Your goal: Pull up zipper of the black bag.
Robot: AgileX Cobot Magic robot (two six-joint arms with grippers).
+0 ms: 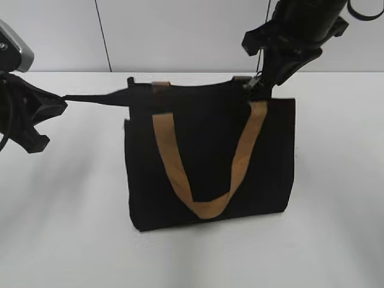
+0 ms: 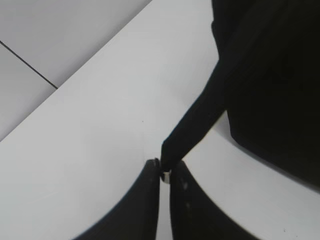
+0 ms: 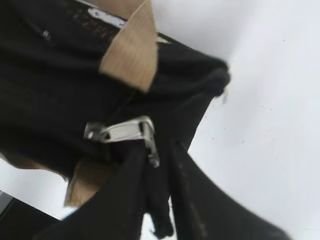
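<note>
Black bag (image 1: 210, 162) stands upright mid-table (image 1: 66, 240), tan handle (image 1: 207, 207) hanging down front. Left gripper (image 2: 163, 172) clamped on a black strap (image 1: 93, 97) pulled taut leftward from the top corner. Right gripper (image 3: 150, 165) pinches the silvery zipper pull (image 3: 125, 131) at the bag's top right.

Black bag (image 1: 210, 156) with tan handles (image 1: 207, 207), silvery zipper (image 3: 125, 131) pull, on plain white bench (image 1: 60, 228); black grippers.
</note>
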